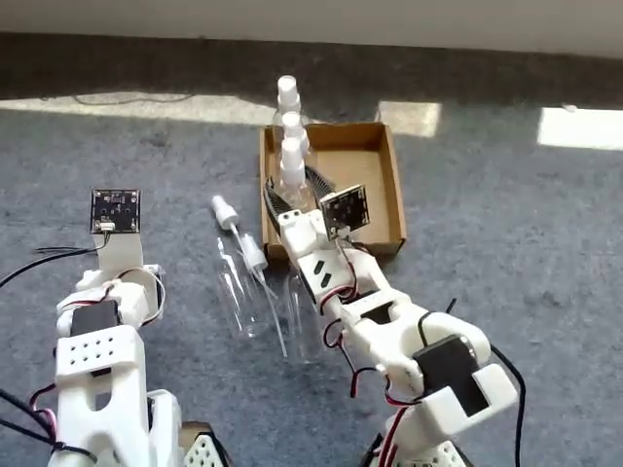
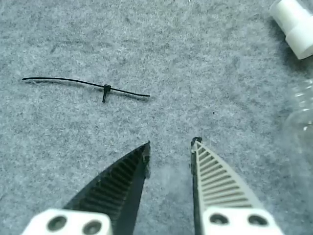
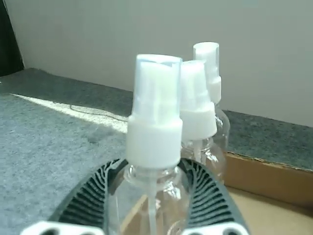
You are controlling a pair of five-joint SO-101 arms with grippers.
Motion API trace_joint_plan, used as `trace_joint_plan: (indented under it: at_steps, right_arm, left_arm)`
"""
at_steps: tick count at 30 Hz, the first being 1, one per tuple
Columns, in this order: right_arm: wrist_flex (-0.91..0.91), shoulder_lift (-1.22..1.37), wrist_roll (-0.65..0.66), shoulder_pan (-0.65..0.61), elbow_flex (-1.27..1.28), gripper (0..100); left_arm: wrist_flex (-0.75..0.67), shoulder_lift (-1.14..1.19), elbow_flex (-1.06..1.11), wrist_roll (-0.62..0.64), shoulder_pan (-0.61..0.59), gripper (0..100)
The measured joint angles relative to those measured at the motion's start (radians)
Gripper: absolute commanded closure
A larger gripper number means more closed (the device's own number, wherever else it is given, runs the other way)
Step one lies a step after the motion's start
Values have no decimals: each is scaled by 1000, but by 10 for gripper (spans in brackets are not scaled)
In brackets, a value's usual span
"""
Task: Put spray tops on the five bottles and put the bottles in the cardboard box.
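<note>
Right tool: closed on the shoulder of an upright capped bottle, jaws on either side just below its spray top. The bottle's long axis is vertical. It stands nearest the right arm, in line with two other capped bottles along the left wall of the cardboard box. Whether its base rests on the box floor cannot be told (the tool hides it).

Judgement: release calls for a straight opening and withdrawal, keeping clear of the neighbour close behind.

Left tool: jaws moderately open, empty, over bare desk. Two uncapped bottles lie between the arms, with loose spray tops beside them.
</note>
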Motion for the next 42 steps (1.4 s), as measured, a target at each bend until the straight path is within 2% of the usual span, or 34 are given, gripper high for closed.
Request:
trace_joint_plan:
  at_steps: [28, 34, 42]
  right_arm:
    - [0, 11, 0, 2, 0, 987]
    - [0, 11, 0, 0, 0, 902]
    - [0, 11, 0, -2, 0, 899]
  left_arm:
    - [0, 0, 0, 0, 0, 859]
    - [0, 0, 0, 0, 0, 859]
    - [0, 0, 0, 0, 0, 859]
